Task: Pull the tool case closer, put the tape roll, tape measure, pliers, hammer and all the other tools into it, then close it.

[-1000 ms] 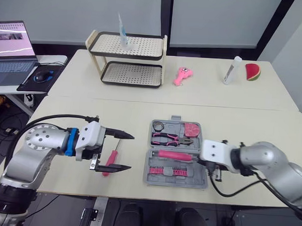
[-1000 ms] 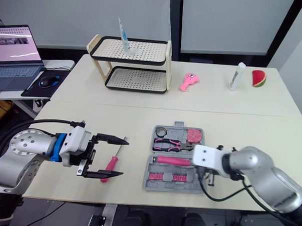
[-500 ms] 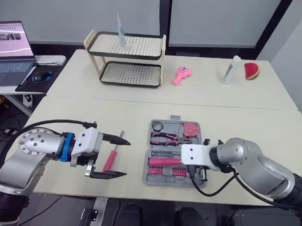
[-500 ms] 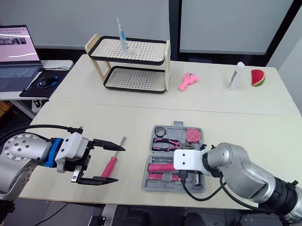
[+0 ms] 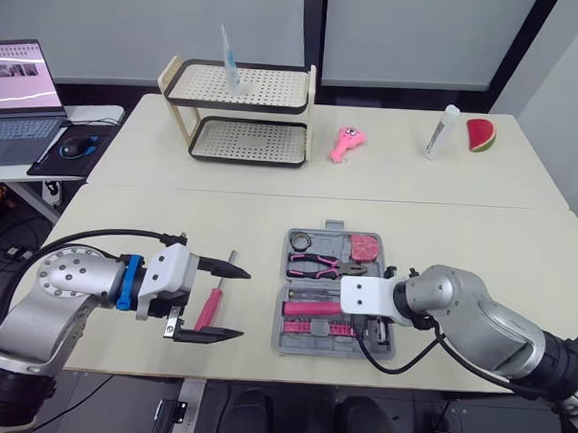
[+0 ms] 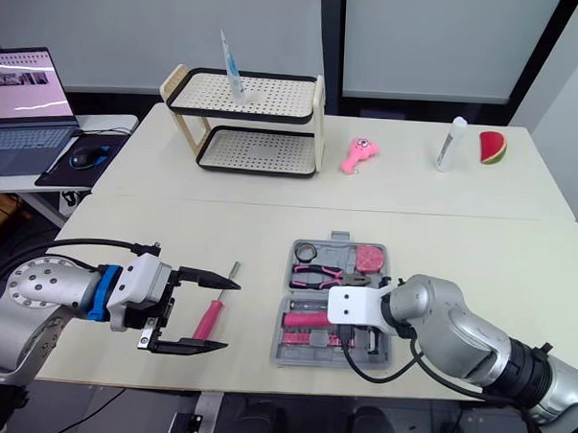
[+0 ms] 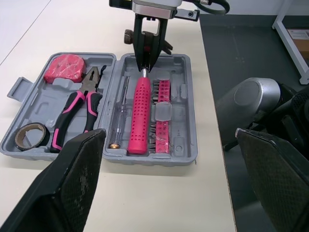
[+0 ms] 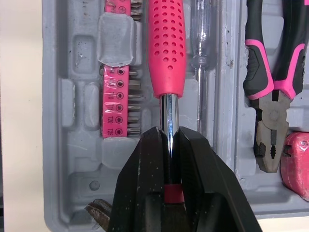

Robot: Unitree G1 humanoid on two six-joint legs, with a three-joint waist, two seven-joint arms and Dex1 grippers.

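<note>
My right gripper (image 8: 169, 131) pinches the hammer (image 8: 166, 48) by its shank, hiding most of its head. My left gripper (image 5: 239, 303) stands spread at lower left.

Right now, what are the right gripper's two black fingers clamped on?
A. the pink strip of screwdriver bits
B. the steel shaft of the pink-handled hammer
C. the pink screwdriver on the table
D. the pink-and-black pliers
B: in the right wrist view the right gripper pinches the pink-handled hammer by its bare steel shaft, with the hammer lying in the grey plastic tool case.
</note>
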